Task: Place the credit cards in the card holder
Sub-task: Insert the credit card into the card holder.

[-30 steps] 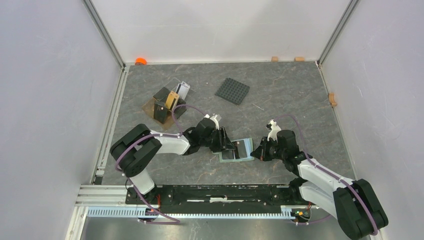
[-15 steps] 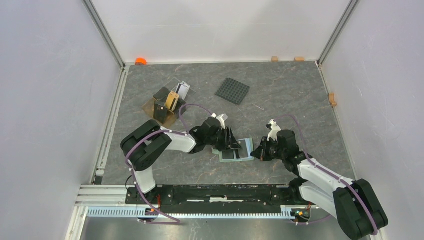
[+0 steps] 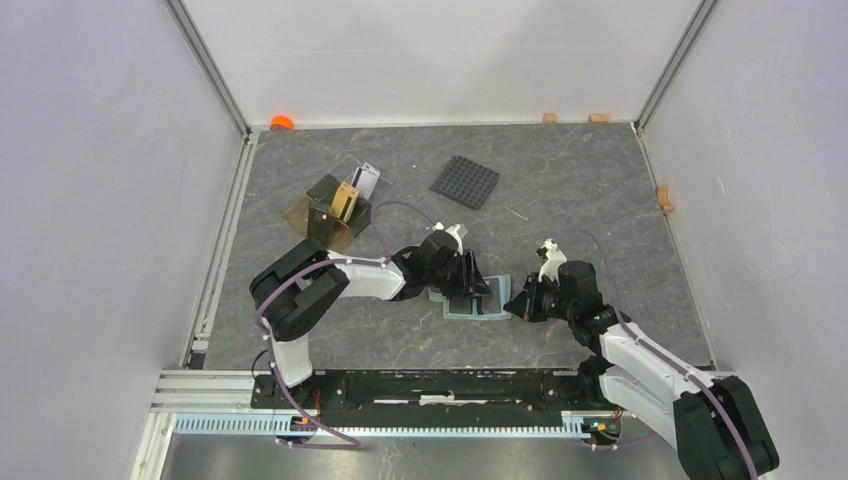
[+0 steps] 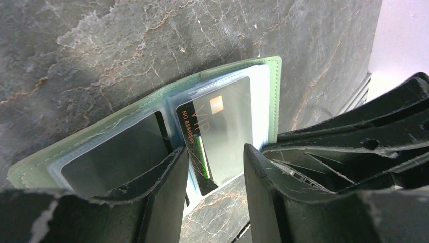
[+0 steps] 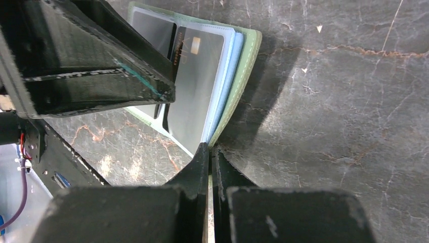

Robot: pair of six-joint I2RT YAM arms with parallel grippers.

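The card holder [image 3: 480,303] lies open on the table, sage-green outside, light blue inside. A black card [image 4: 217,121] with gold lettering sits in its clear pocket, one end sticking out; it also shows in the right wrist view [image 5: 198,71]. My left gripper [image 4: 215,174] is open and empty, its fingers straddling that card's near end just above the holder [image 4: 277,96]. My right gripper [image 5: 209,151] is shut on the near corner of the holder's right edge [image 5: 243,71]. More credit cards [image 3: 348,198], black, tan-gold and white-grey, stand in the brown tray [image 3: 303,213] at back left.
A black studded square plate [image 3: 465,182] lies behind the holder. An orange object [image 3: 281,122] sits at the back left corner. Small wooden blocks sit along the back edge [image 3: 549,117] and right edge [image 3: 664,198].
My left gripper has moved right, from the holder's left edge to over its middle. The holder has shifted slightly right. My right gripper has stayed at the holder's right edge.
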